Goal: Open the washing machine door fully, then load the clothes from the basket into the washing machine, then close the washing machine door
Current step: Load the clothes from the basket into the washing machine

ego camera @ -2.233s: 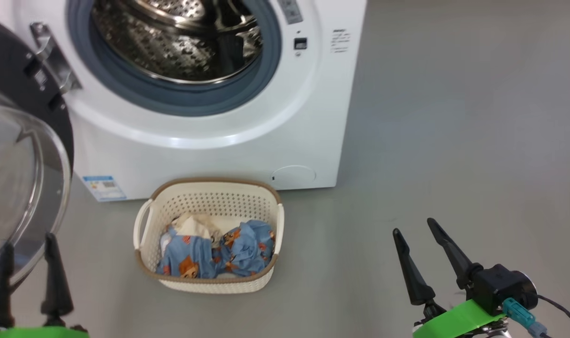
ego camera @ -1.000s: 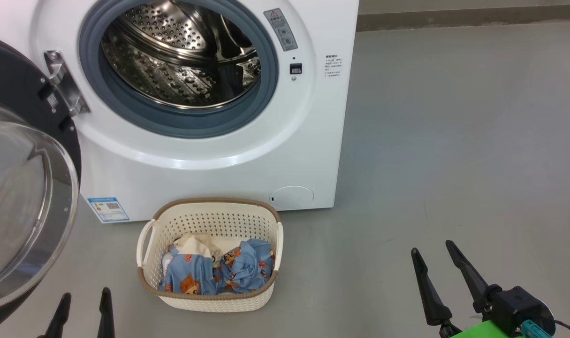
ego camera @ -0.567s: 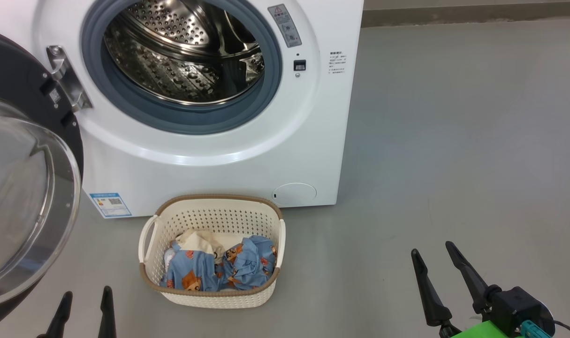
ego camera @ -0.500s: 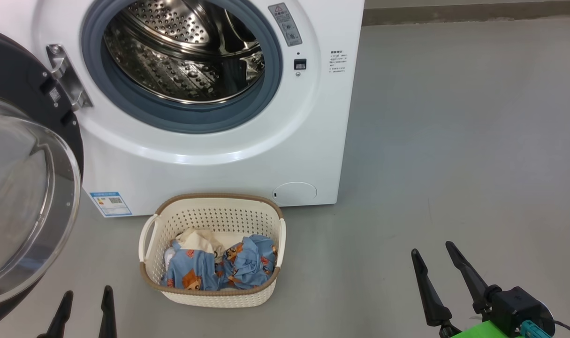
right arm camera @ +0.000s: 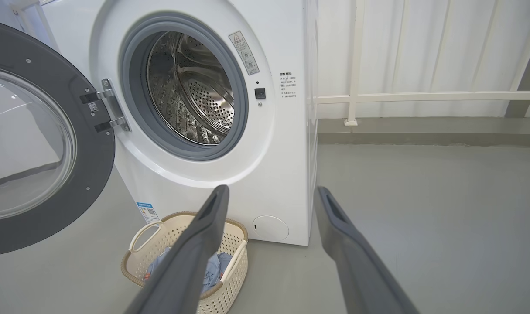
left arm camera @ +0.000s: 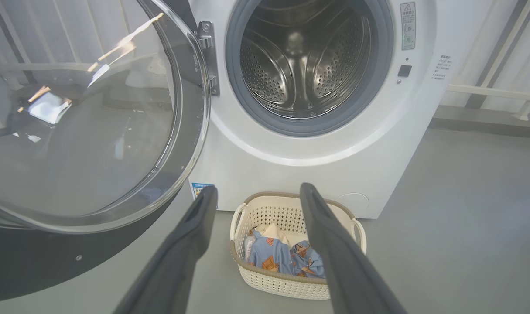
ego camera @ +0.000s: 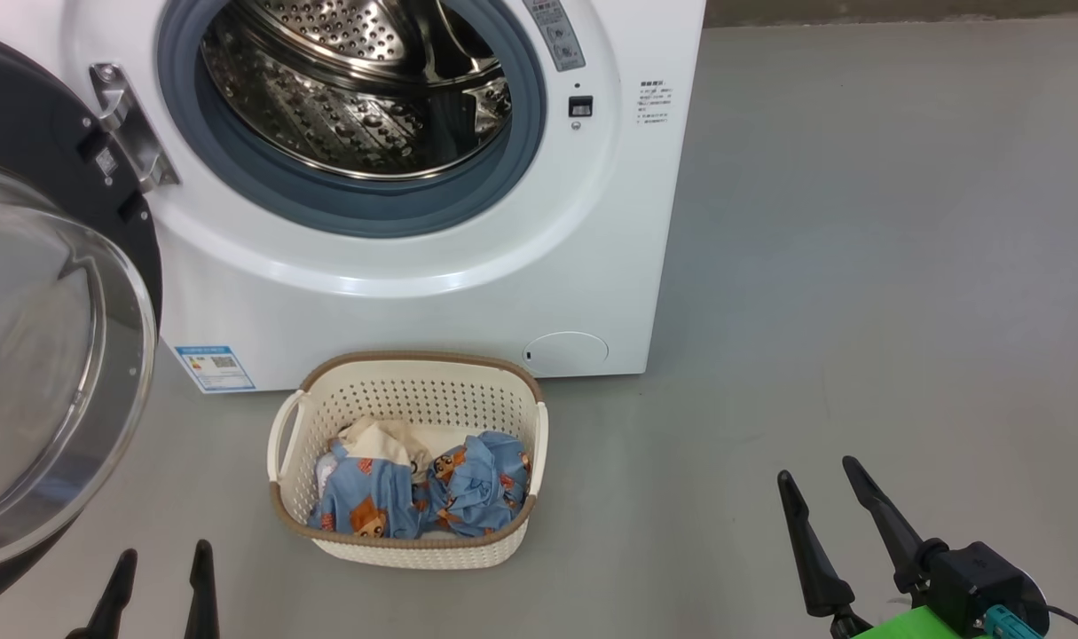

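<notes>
Left gripper [ego camera: 161, 568] and right gripper [ego camera: 815, 472] both released, empty, low to either side of the basket [ego camera: 414, 555] holding the clothes [ego camera: 432, 488]; beyond, washing machine [ego camera: 414, 302], washing machine door [ego camera: 51, 355] standing wide. Clothes best reached from above, pinching a fabric fold clear of the rim

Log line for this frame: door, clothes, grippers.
washing machine door: open | clothes: in basket | drum: empty | left gripper: open, empty | right gripper: open, empty
</notes>
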Controlling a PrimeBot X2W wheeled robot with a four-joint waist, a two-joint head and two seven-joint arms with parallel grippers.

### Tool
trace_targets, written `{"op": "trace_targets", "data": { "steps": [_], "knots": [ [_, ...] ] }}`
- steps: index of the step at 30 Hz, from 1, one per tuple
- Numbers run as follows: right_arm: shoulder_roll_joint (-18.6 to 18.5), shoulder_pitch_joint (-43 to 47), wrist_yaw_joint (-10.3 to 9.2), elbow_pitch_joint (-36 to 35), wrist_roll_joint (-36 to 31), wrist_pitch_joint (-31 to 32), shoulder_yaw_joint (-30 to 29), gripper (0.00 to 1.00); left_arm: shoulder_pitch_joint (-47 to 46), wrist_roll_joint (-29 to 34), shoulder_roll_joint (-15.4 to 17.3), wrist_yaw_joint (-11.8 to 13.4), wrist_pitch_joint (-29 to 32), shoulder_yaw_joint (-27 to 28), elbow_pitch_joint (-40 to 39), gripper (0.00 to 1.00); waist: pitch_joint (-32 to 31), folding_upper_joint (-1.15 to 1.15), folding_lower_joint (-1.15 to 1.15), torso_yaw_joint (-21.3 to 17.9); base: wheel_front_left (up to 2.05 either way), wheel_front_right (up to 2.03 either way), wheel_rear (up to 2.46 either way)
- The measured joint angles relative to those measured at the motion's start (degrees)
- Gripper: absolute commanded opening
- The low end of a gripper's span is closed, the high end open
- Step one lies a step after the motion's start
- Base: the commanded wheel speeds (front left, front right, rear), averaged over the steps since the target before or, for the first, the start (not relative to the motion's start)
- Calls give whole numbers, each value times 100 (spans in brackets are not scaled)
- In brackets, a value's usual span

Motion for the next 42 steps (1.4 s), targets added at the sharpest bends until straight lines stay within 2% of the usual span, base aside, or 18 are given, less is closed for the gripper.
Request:
{"op": "trace_targets", "data": {
  "steps": [22, 42],
  "knots": [
    [2, -130, 0, -8, -1, 0, 3, 100, -149, -132, 4, 235, -205, 96, 134, 100, 226, 0, 0, 133, 155, -155, 0],
    [2, -135, 0, -4, -9, 14, -16, 100, -154, -216, 7, 149, -314, 1, 279, 100, 341, 0, 0, 132, 14, -14, 0]
  ]
}}
